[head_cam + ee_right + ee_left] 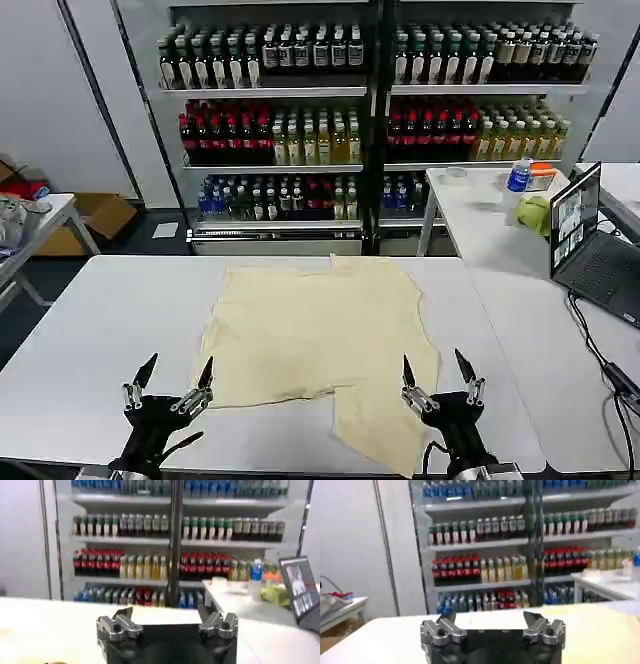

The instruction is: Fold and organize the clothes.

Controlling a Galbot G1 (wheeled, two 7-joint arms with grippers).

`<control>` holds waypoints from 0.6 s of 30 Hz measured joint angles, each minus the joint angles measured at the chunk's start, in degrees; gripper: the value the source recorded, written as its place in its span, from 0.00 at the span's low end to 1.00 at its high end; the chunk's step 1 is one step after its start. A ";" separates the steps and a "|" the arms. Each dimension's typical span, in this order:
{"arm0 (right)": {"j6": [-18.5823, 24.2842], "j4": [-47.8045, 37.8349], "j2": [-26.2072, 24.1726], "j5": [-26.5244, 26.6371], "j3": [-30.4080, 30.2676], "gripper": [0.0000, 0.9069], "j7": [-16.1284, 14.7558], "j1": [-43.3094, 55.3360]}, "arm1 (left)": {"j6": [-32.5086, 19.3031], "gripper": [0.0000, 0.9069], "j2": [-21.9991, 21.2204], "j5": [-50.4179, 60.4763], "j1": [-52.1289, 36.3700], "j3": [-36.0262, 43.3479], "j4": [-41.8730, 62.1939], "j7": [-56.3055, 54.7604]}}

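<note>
Two black-and-silver grippers were seen at the near edge of the white table, the left gripper and the right gripper, each with its fingers spread apart and nothing held between them. One pale cream-yellow, thin fabric garment was spread flat on the table's middle, a flap of it lying just beside the right gripper. Behind, at least four shelf rows in the glass-fronted drinks cabinet were filled with bottles. One open laptop was stood on the side table.
</note>
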 measured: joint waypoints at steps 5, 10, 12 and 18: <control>-3.40 -0.16 0.20 -0.55 -0.56 1.00 0.29 -2.13 | 4.15 1.00 1.69 -1.72 -0.75 -0.44 1.49 -0.13; -5.52 -0.80 0.58 -1.23 -1.34 1.00 0.69 -3.71 | 8.58 1.00 3.67 -3.23 -2.19 -0.94 3.32 -1.02; -5.88 -1.45 0.86 -1.81 -1.73 1.00 0.93 -3.94 | 9.92 1.00 4.45 -3.72 -2.72 -0.89 4.05 -1.14; -6.45 -3.35 1.47 -3.68 -3.07 1.00 1.51 -5.11 | 12.84 1.00 6.68 -4.00 -4.55 0.02 6.42 -1.40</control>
